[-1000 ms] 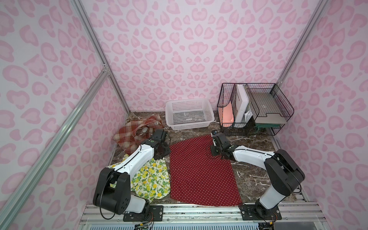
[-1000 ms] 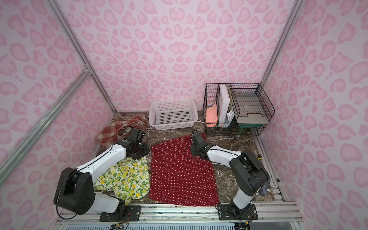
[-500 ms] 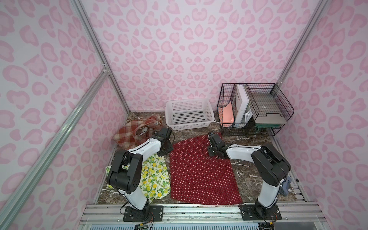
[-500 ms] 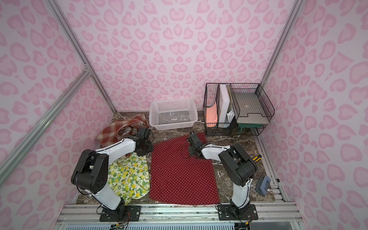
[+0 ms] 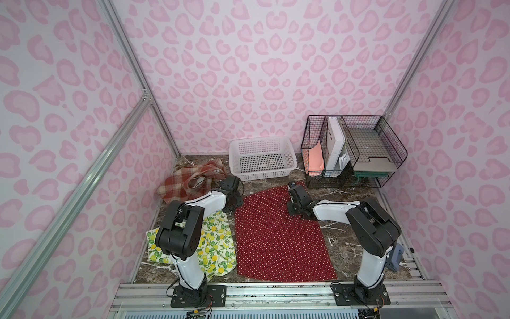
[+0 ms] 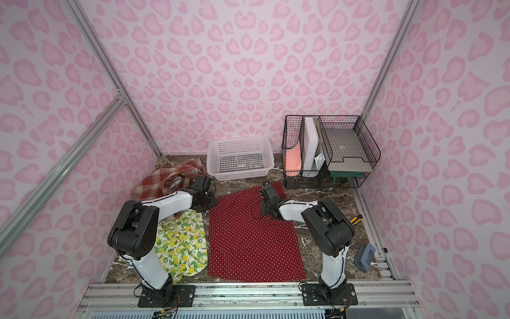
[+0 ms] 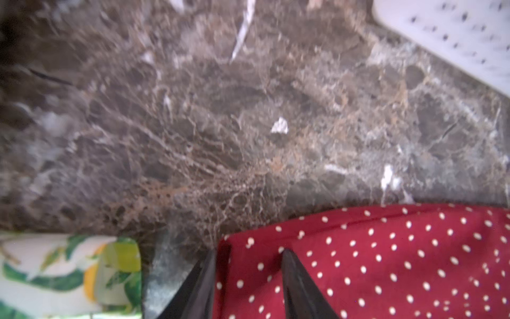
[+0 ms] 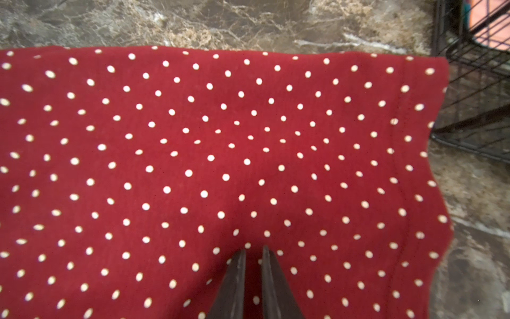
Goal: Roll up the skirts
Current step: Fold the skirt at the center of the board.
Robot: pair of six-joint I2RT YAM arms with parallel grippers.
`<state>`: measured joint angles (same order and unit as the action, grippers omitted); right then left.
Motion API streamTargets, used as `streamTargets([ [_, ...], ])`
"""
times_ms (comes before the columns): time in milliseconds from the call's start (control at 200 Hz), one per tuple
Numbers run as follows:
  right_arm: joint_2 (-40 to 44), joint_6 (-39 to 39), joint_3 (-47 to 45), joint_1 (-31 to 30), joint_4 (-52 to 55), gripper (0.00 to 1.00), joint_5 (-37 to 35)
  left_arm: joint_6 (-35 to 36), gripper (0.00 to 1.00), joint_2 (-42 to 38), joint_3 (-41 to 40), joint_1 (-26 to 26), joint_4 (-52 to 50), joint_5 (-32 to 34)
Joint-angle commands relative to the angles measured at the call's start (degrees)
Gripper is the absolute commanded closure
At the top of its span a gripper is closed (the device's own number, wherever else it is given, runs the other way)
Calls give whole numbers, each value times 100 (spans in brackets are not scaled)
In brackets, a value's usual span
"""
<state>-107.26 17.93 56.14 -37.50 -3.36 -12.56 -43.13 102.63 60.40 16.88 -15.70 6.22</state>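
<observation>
The red polka-dot skirt [image 5: 278,234] [image 6: 251,237] lies flat in the middle of the marble table. My left gripper [image 5: 237,203] [image 6: 211,203] [image 7: 248,251] is open at its far-left corner, one finger off the cloth's edge and the other on the cloth [image 7: 386,262]. My right gripper [image 5: 292,214] [image 6: 266,212] [image 8: 254,248] rests on the skirt [image 8: 220,138] in front of its far-right corner, jaws nearly together with flat cloth beneath. The lemon-print skirt [image 5: 218,243] [image 6: 182,248] [image 7: 55,270] lies on the left, partly under my left arm. The plaid skirt [image 5: 176,185] [image 6: 154,182] is bunched at the back left.
A white lattice basket [image 5: 262,171] [image 6: 240,174] [image 7: 455,36] stands behind the red skirt. A black wire rack [image 5: 353,149] [image 6: 328,149] [image 8: 480,82] with files fills the back right corner. A grey-blue object [image 5: 396,256] [image 6: 364,256] lies at the right front edge.
My left gripper moved down and a little farther back at the red skirt's far-left corner. My right gripper moved a little left and nearer over the red skirt.
</observation>
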Motion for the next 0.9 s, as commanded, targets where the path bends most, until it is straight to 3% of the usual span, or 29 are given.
streamTargets([
  [0, -50, 0, -59, -22, 419, 82, 330, 120, 58, 79, 123, -26, -322, 483],
  [155, -40, -5, -36, -49, 431, 82, 368, 189, 68, 433, 274, -92, -365, 297],
  [380, -14, -19, -26, -56, 462, 83, 373, 166, 68, 246, -37, -88, -67, -2],
  [580, -23, 7, 91, -73, 513, 83, 462, 296, 100, 87, 151, -85, -368, 200],
  [730, -22, 30, 255, -168, 605, 83, 538, 421, 100, 151, 684, -86, -1069, 513],
  [895, 17, 78, 664, -241, 827, 80, 692, 967, 100, 324, 1627, -129, -2358, 1406],
])
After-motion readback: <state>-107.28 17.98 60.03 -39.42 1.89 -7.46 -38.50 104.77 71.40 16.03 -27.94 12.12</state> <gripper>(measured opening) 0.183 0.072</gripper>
